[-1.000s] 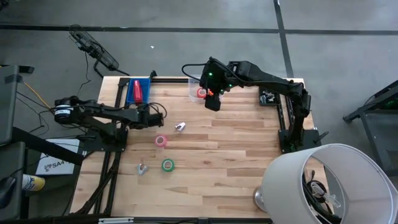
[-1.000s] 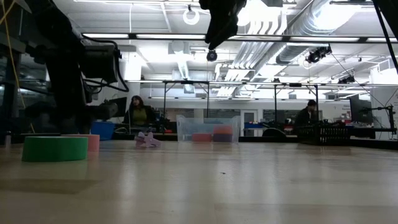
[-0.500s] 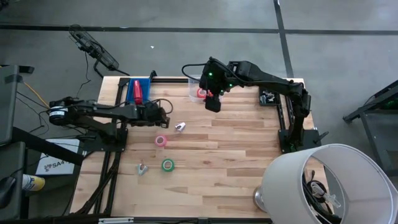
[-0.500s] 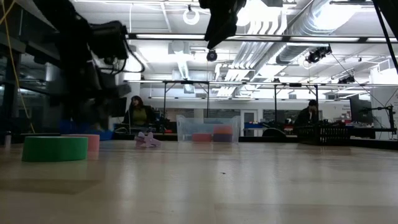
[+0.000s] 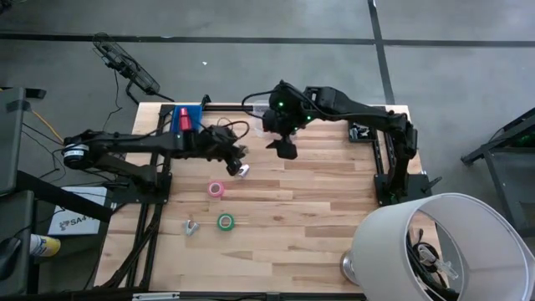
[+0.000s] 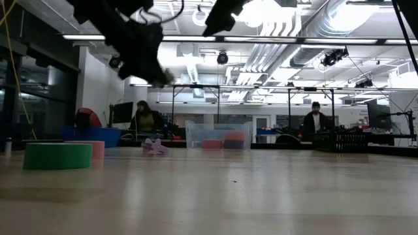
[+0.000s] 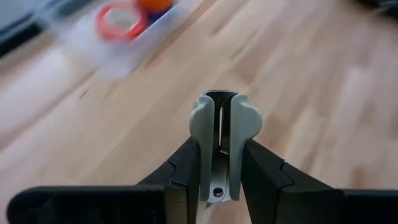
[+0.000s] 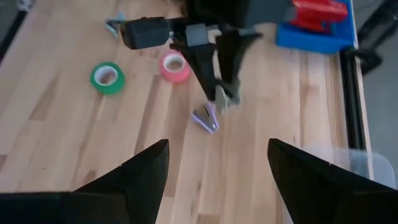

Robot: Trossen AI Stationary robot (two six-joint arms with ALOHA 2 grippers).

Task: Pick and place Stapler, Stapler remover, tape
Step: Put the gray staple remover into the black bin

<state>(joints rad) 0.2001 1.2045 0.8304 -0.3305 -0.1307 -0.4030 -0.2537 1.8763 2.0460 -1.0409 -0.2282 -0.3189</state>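
Left gripper [image 7: 216,163] is clamped on a pale staple remover [image 7: 224,118], held up off the table. The stapler [image 5: 184,121] sits in the blue tray [image 5: 194,111] behind those fingers. Pink tape [image 5: 216,189] and green tape [image 5: 225,221] are left to do, I'd say. Right gripper [image 5: 285,149] hangs spread wide nearby, holding nothing.

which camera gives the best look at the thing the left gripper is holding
The left wrist view: the pale staple remover sits large, pinched in the left gripper. The right wrist view shows it small; the high view a speck; the low view only a blur.
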